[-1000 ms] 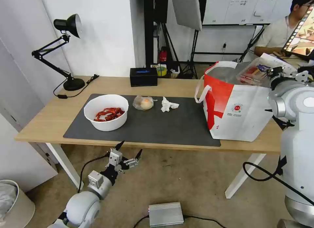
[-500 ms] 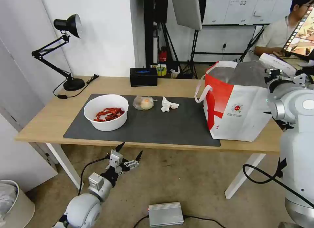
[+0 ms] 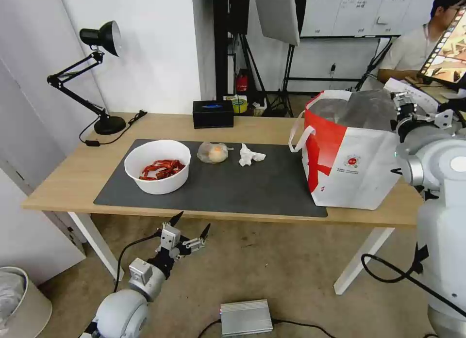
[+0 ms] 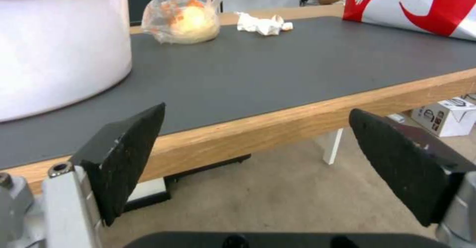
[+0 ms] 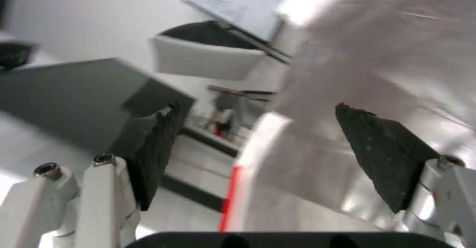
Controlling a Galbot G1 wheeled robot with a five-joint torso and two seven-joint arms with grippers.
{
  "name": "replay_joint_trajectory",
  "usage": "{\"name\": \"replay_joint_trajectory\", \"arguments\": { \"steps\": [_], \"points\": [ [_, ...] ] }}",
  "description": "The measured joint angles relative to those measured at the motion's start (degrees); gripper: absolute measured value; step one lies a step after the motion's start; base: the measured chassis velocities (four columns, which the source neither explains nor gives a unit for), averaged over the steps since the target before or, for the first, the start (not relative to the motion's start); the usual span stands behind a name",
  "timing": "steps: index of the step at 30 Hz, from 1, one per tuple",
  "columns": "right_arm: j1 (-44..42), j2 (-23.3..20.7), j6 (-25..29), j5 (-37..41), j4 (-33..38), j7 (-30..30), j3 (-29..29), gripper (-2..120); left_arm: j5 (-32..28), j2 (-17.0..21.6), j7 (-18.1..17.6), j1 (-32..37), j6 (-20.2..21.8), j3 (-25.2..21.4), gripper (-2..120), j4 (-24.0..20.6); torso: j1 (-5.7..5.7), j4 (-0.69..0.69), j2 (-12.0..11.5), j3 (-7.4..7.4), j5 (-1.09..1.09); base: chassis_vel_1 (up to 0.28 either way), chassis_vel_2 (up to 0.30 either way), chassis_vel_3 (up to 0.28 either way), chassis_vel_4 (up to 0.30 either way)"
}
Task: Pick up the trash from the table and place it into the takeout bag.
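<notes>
The right gripper (image 5: 258,158) is up at the top of the takeout bag (image 3: 357,170), right by its rim. Its fingers are spread wide with nothing between them. The bag stands on the right end of the tabletop (image 3: 73,175). The left gripper (image 3: 189,229) waits low, in front of the tabletop edge, also spread wide and holding nothing. On the dark mat (image 3: 233,187) sit the white bowl (image 3: 158,166) with red shells, the small clear bag (image 3: 213,152) of yellow food, and the crumpled tissue (image 3: 250,155).

Looking like an office or studio test space: whiteboard (image 3: 359,10) hanging on the far wall, light stands (image 3: 286,47) standing behind the table (image 3: 68,178), probably a softbox up top, cardboard boxes (image 4: 446,116) sitting on carpet.
</notes>
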Motion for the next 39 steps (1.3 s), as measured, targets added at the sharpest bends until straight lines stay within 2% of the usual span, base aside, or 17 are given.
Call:
{"name": "replay_joint_trajectory", "arguments": {
  "steps": [3, 5, 7, 8, 15, 19, 24, 28, 35, 38, 39],
  "points": [
    [-1.97, -0.3, 0.76, -3.02, 3.18, -6.09, -0.94, 81, 0.26, -0.13, 0.0, 0.45, -0.15, -0.33, 100, -0.27, 0.0, 0.0, 0.0, 0.0, -0.02, 0.0, 0.0, 0.0, 0.0],
    [-2.49, -0.36, 0.94, -3.95, 3.9, -7.4, -1.31, 80, 0.3, -0.26, 0.0, 0.55, -0.17, -0.45, 100, -0.36, 0.0, 0.01, 0.0, 0.0, -0.02, 0.0, 0.0, 0.0, 0.0],
    [-4.58, -0.59, 1.12, -7.21, 6.11, -12.03, -2.33, 80, 0.35, -0.69, 0.0, 0.91, -0.2, -0.89, 100, -0.53, 0.0, 0.0, 0.0, 0.0, -0.01, 0.0, 0.0, 0.0, 0.0],
    [-4.58, -0.59, 1.12, -7.21, 6.11, -12.03, -2.33, 80, 0.35, -0.69, 0.0, 0.91, -0.2, -0.89, 100, -0.53, 0.0, 0.0, 0.0, 0.0, -0.01, 0.0, 0.0, 0.0, 0.0],
    [-10.69, -1.06, 1.02, -16.6, 10.52, -22.84, -4.84, 81, 0.39, -1.63, -0.03, 1.99, -0.57, -1.8, 100, -0.7, 0.0, 0.0, 0.0, 0.0, 0.0, 0.0, 0.0, 0.0, 0.0],
    [-13.53, -1.26, 0.85, -20.4, 12.33, -24.23, -5.91, 82, 0.44, -2.19, -0.09, 2.37, -0.66, -2.17, 100, -1.12, 0.0, 0.01, 0.0, 0.0, -0.01, 0.0, 0.0, 0.0, 0.0],
    [-20.63, -0.54, 0.86, -28.66, 14.38, -26.37, -8.01, 94, 0.72, -3.43, -0.21, 3.15, -0.75, -3.23, 100, -1.93, -0.01, 0.0, 0.0, 0.0, 0.0, 0.0, 0.0, 0.0, 0.0],
    [-25.18, 0.4, 1.86, -33.73, 14.85, -27.43, -9.61, 99, 1.09, -4.9, -0.32, 3.68, -0.94, -3.78, 100, -2.08, 0.0, 0.0, 0.0, 0.0, -0.01, 0.0, 0.0, 0.0, 0.0],
    [-30.37, 1.71, 3.01, -42.86, 14.78, -27.93, -11.8, 100, 2.24, -6.71, -0.54, 4.23, -1.42, -3.83, 100, -2.16, -0.01, 0.0, 0.0, 0.0, -0.01, 0.0, 0.0, 0.0, 0.0],
    [-32.99, 2.54, 4.54, -50.56, 14.19, -28.27, -12.6, 100, 3.15, -7.51, -1.14, 4.49, -1.64, -4.15, 100, -2.24, -0.01, 0.0, 0.0, 0.0, -0.01, 0.0, 0.0, 0.0, 0.0],
    [-32.99, 2.54, 4.54, -50.56, 14.19, -28.27, -12.6, 100, 3.15, -7.51, -1.14, 4.49, -1.64, -4.15, 100, -2.24, -0.01, 0.0, 0.0, 0.0, -0.01, 0.0, 0.0, 0.0, 0.0]
  ]
}}
